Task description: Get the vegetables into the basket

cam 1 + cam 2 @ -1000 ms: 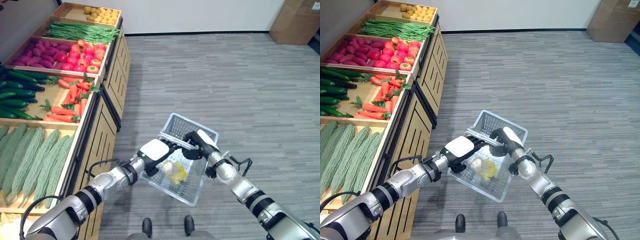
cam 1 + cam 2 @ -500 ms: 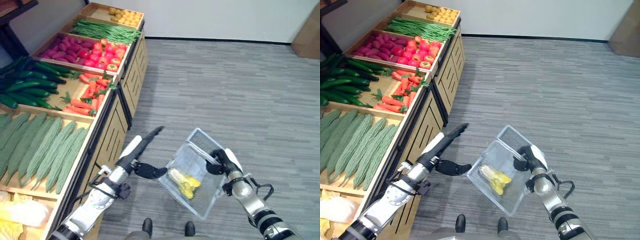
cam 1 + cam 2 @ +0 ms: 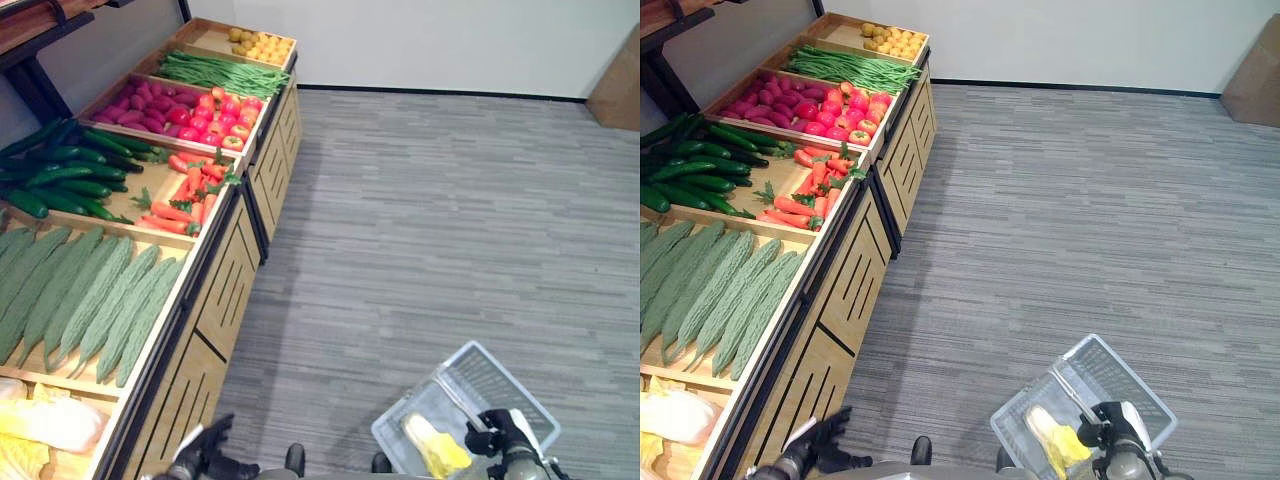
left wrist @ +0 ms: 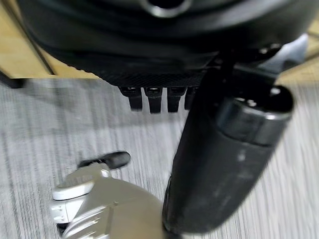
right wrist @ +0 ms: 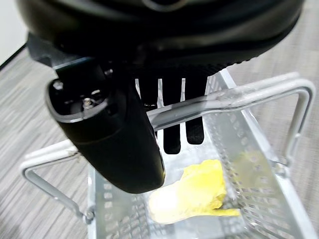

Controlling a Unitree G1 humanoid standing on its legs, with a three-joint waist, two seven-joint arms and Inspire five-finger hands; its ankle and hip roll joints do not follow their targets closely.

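The right robot hand [image 5: 149, 74] has its fingers hooked round the wire handle [image 5: 234, 97] of the white basket [image 3: 505, 385], which hangs low over the grey floor [image 3: 430, 220], well apart from the wooden produce stand [image 3: 215, 300]. One pale yellow vegetable [image 5: 192, 196] already lies in the basket's bottom. The left robot hand [image 3: 205, 455] hangs empty near the foot of the stand, its fingers loosely spread and holding nothing. The rest of the vegetables lie in the stand's trays: ridged green gourds [image 3: 85, 300] in the near tray, carrots [image 3: 185, 195] and dark cucumbers [image 3: 60, 170] beyond, red tomatoes [image 3: 215, 110] further along, green beans [image 3: 225, 72] toward the far end. The step in hand appears to be lowering both arms, with the basket carried at the right side. To do it well, the basket should be kept level so the yellow piece does not slide out, and held low at the robot's right side while the left robot hand lowers to its own side.
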